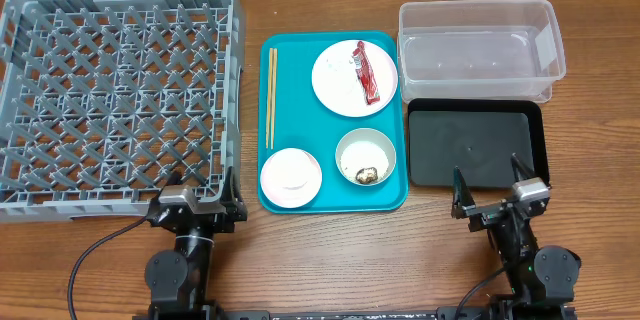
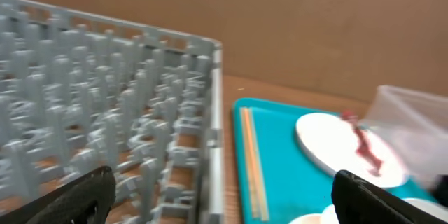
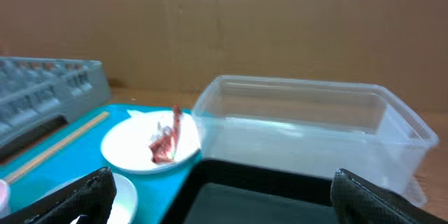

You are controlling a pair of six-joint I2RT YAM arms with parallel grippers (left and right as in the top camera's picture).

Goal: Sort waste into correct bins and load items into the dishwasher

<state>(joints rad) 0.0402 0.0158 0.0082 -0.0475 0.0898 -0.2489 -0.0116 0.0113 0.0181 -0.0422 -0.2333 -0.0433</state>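
A red snack wrapper (image 1: 364,70) lies on the large white plate (image 1: 340,85) on the teal tray (image 1: 300,120); both show in the right wrist view, wrapper (image 3: 166,140) and plate (image 3: 133,147). A pale bowl (image 1: 366,155) holds a brown food lump (image 1: 366,173). A saucer (image 1: 291,176) and wooden chopsticks (image 1: 270,95) also lie on the tray. The grey dish rack (image 1: 115,90) is at left. The clear tub (image 1: 480,45) and black tray (image 1: 478,140) are at right. My left gripper (image 1: 197,200) and right gripper (image 1: 487,192) are open and empty near the front edge.
The teal tray sits between the rack and the bins. A cardboard wall (image 3: 280,21) stands behind the table. Bare wooden tabletop (image 1: 330,260) runs along the front between the two arm bases.
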